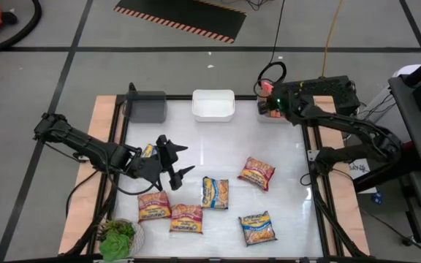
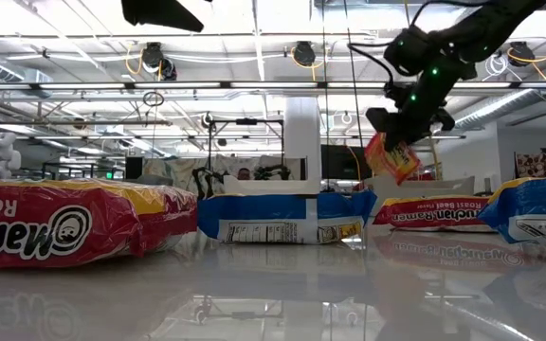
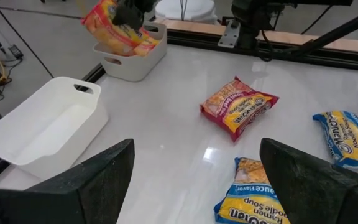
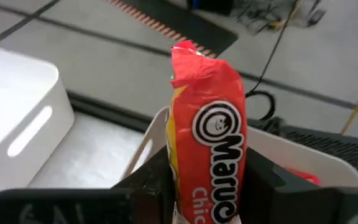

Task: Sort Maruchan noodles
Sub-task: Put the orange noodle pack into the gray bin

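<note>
Right now your right gripper (image 4: 207, 186) is pinching a red noodle packet (image 4: 209, 134) above the far-right bin (image 3: 132, 59); next you're lowering and releasing. Your left gripper (image 1: 174, 164), jaws spread and empty, is hovering near the blue-and-yellow packet (image 1: 215, 192).

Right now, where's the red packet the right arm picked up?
The red packet is held in the right gripper above the white bin at the table's far right corner, beside the middle white bin.

Along the tabletop's (image 1: 291, 164) far edge three bins stand in a row, the right gripper (image 1: 272, 104) holding a packet (image 4: 207, 140) over the rightmost bin (image 3: 134, 53), while six packets lie nearer, the plant (image 1: 117, 237) at the near left corner.
</note>
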### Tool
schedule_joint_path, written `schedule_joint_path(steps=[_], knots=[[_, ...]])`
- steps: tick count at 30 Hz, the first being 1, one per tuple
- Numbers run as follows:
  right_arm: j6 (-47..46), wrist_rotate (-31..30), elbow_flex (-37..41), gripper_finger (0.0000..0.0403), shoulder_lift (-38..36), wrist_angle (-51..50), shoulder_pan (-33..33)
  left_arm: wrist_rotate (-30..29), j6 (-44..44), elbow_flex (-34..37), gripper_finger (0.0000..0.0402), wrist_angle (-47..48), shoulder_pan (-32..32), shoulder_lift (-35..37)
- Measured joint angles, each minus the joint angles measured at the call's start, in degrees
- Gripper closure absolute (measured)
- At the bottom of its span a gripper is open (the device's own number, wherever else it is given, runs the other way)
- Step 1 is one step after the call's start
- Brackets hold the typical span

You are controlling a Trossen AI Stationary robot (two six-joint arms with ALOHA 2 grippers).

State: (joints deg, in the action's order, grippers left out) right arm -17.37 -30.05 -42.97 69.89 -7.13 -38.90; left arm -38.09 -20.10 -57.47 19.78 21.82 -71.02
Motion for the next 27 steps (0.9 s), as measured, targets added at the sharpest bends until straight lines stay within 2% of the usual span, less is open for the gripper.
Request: schedule_joint_path(steps=[3, 6, 9, 13, 19, 27], knots=[[-0.36, -4.44, 3.47, 0.0304, -1.36, 8.01, 3.43, 0.00, -0.14, 0.00, 0.0050, 0.21, 0.00, 0.00], [0.22, -7.20, 10.66, 0.0294, -2.49, 23.41, 6.44, 0.00, -0.67, 0.00, 0.0050, 0.23, 0.00, 0.00], [1.43, -14.31, 18.26, 0.0282, -2.97, 38.59, 8.70, 0.00, -1.09, 0.00, 0.0050, 0.40, 0.02, 0.00], [4.11, -21.77, 25.70, 0.0282, -3.00, 51.60, 10.90, -0.02, -1.71, 0.00, 0.0050, 1.31, 0.07, 0.00], [4.80, -28.51, 31.22, 0.0292, -2.99, 60.06, 13.07, -0.89, -1.66, 0.00, 0.0050, 0.95, -0.63, 0.00], [6.04, -28.49, 31.72, 0.0290, -2.99, 64.33, 13.14, -0.98, 0.56, 0.00, 0.0050, -2.21, -2.59, 0.00]])
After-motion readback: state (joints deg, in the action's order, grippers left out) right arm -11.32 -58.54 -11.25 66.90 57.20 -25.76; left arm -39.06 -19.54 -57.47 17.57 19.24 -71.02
